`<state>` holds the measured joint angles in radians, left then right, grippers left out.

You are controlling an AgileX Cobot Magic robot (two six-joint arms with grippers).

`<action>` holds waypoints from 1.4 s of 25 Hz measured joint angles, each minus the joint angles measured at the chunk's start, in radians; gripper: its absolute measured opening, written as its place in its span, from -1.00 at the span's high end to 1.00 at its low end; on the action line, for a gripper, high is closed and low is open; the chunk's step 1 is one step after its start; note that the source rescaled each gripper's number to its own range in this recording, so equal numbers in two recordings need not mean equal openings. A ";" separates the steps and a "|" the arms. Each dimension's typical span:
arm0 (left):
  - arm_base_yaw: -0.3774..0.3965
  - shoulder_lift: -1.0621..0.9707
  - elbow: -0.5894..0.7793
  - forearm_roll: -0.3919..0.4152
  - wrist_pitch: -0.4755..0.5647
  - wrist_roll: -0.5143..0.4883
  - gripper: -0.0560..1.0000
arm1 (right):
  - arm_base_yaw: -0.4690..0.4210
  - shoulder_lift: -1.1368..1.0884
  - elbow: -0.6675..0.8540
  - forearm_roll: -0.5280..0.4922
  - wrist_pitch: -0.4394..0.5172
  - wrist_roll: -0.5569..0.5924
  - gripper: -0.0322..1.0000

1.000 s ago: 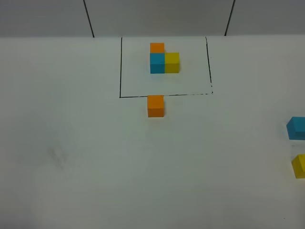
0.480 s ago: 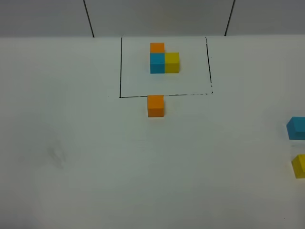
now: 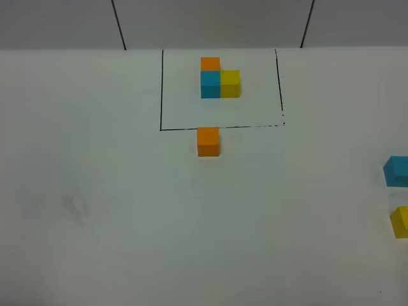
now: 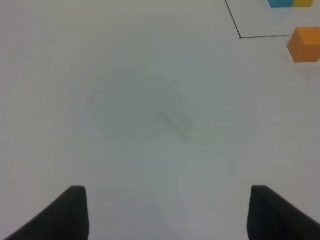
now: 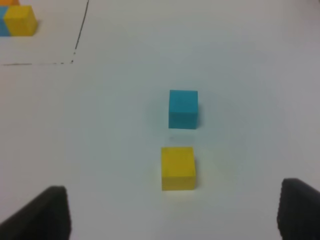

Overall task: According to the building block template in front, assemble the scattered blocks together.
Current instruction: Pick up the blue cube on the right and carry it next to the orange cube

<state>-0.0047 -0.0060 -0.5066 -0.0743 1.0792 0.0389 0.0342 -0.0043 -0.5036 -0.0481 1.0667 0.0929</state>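
Observation:
The building block template (image 3: 220,80) is an L of orange, blue and yellow cubes inside a thin black drawn rectangle at the far middle of the table. A loose orange block (image 3: 208,141) (image 4: 304,44) sits just outside the frame's near line. A loose blue block (image 3: 397,171) (image 5: 183,108) and a loose yellow block (image 3: 400,221) (image 5: 178,167) lie at the right edge, apart from each other. My left gripper (image 4: 167,212) is open over bare table, far from the orange block. My right gripper (image 5: 172,212) is open, with the yellow block just ahead between its fingertips' line.
The white table (image 3: 127,210) runs back to a grey wall. The black frame line (image 3: 217,127) crosses just behind the orange block. A faint scuff mark (image 4: 175,120) shows on the table surface under the left wrist camera.

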 joint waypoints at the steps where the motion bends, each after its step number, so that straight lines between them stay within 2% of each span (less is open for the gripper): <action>1: 0.000 0.000 0.000 0.000 0.000 0.000 0.01 | 0.000 0.000 0.000 0.000 0.000 0.000 -0.42; 12: 0.000 0.000 0.000 0.000 0.000 0.000 0.01 | 0.000 0.000 0.000 0.000 0.000 0.000 -0.42; 17: 0.000 0.000 0.000 0.000 0.000 0.000 0.01 | 0.000 0.000 0.000 0.039 0.000 0.025 -0.42; 23: 0.000 0.000 0.000 0.030 0.000 -0.020 0.01 | 0.000 0.006 0.000 0.048 0.000 0.035 -0.42; 30: 0.000 0.000 0.000 0.036 0.000 -0.022 0.01 | 0.000 0.130 0.000 0.048 0.000 0.053 -0.42; 35: 0.000 0.000 0.000 0.036 0.000 -0.022 0.01 | 0.000 0.224 -0.003 0.066 -0.002 0.010 -0.42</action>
<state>-0.0047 -0.0060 -0.5066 -0.0388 1.0792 0.0167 0.0342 0.2195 -0.5068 0.0175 1.0646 0.1031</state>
